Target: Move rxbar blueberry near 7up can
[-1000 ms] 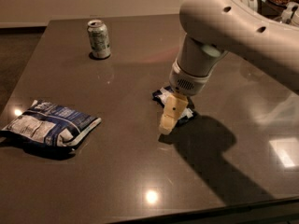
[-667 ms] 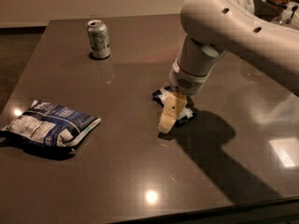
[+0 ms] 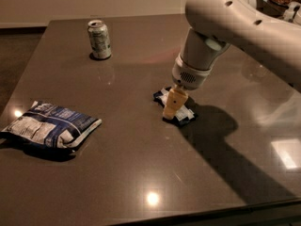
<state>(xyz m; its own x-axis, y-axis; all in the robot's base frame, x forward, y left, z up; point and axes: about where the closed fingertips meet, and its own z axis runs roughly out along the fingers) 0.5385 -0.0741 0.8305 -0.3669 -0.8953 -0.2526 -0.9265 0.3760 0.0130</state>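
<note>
Movement since the earlier frame is slight: the gripper (image 3: pixel 172 108) sits a touch higher in the view over the same spot, while the rxbar blueberry (image 3: pixel 186 117), the 7up can (image 3: pixel 99 39) and the chip bag (image 3: pixel 49 130) lie where they were. Gripper position: directly above the bar, just right of the centre of the table (image 3: pixel 141 187), hanging from the pale arm (image 3: pixel 235 27) that enters from 2 o'clock. Its tan tip overlaps the middle of the wrapper and either meets it or stands just above it; contact cannot be confirmed. Whether the gripper is parted or closed on the bar cannot be told from this view. Bar: flat on the table, with dark wrapper ends showing on both sides of the tip and its long axis running from about 10 o'clock to 4 o'clock. Can: upright toward the far left of the table, at about 10 o'clock from the bar and well apart from it. Chip bag: at about 8 o'clock from the bar, near the left edge, off the line between bar and can. Finding: the bar's long axis points roughly at the can, but the coming move is judged to be a grasp of the bar where it lies. A secure hold is the step not yet verified.
</note>
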